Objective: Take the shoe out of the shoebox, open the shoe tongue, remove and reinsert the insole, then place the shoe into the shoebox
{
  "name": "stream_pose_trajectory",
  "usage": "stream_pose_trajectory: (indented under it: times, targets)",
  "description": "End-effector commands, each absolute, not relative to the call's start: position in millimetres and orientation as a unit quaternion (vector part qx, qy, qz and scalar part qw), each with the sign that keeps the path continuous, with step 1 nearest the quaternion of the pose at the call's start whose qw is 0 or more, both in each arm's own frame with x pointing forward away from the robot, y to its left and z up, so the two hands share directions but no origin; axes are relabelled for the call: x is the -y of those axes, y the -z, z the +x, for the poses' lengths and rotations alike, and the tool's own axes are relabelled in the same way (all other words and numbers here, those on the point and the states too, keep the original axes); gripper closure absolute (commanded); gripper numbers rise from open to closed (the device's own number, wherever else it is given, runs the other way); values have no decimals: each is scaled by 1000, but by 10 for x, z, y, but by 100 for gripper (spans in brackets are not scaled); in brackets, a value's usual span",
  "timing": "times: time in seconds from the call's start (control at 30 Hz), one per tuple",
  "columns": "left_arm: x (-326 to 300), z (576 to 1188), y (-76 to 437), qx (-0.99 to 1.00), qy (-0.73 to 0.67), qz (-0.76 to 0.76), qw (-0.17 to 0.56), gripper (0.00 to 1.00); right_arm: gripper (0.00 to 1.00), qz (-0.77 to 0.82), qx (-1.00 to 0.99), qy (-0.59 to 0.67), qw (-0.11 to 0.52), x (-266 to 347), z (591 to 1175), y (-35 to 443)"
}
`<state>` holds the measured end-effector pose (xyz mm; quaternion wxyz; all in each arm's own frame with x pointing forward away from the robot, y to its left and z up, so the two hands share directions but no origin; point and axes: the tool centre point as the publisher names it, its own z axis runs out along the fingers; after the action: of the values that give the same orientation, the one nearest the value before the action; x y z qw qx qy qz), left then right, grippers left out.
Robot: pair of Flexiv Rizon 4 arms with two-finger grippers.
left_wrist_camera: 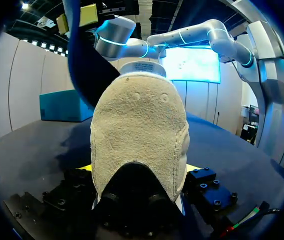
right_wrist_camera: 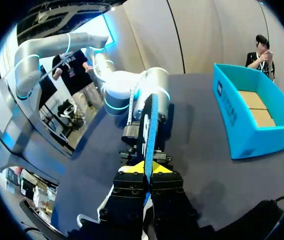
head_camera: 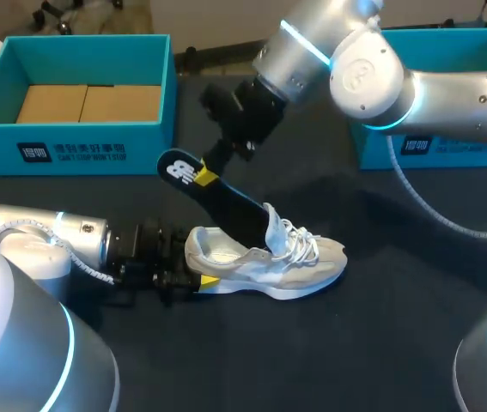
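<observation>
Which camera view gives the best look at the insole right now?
The head view: the insole shows full length, upper end in the right gripper, lower end inside the shoe. The right wrist view shows it edge-on in its own gripper; the left wrist view only a dark strip behind the shoe's heel.

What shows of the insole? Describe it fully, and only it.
The insole is dark, thin and flat, with a white mark at its heel end and a blue edge. It slants: the right gripper is shut on the raised heel end, while the toe end dips into the opening of the pale shoe.
</observation>
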<state>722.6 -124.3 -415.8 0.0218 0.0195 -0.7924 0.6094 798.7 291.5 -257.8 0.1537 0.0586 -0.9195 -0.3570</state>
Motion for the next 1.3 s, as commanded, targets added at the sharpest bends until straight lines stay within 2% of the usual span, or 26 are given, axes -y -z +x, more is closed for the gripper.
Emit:
stream_pose_trajectory:
  times: [0.03,0.3,1.07,1.2,1.3]
  targets:
    - [1242,7229,4163,792,-609,19,22,100,100,69,922,354,143,-2870,8094,2407]
    - [1242,7229,4163,792,-609,19,22,100,100,79,915,385,87,-2846,8343,2127]
    - [1242,7229,4163,792,-609,19,22,100,100,79,915,385,87,-2846,8343,2127]
    - [1242,7229,4163,792,-609,19,22,100,100,120,883,447,80,-2715,8422,1896]
    - [1242,7229,4163,792,-609,19,22,100,100,130,874,457,100,-2580,8440,1708]
